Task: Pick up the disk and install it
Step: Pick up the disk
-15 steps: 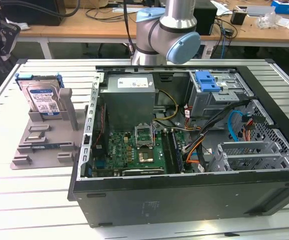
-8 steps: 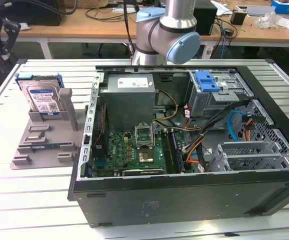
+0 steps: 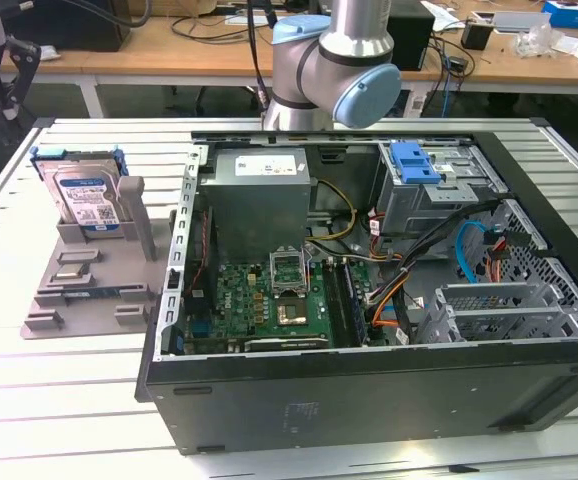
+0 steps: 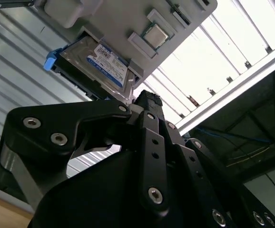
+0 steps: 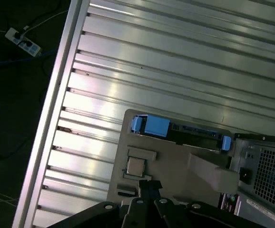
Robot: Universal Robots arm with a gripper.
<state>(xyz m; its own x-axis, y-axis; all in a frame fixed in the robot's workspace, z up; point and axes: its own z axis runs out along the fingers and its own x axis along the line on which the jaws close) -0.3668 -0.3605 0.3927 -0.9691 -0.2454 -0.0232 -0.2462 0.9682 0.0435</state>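
Work surface: a slatted metal table (image 3: pixel 69 400) and the two items resting on it.
The table top is made of long pale aluminium slats with narrow grooves between them. Toward the exterior view's left a grey moulded holder (image 3: pixel 89 285) lies flat on the slats. Toward the exterior view's right stands an open black computer case (image 3: pixel 369 400), its side panel off, covering most of the surface. Holder and case sit just beside each other; whether they touch cannot be told.

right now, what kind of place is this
Probably a robotics lab: an open computer case on a slatted metal table, the disk standing in a grey holder, cluttered desks behind.
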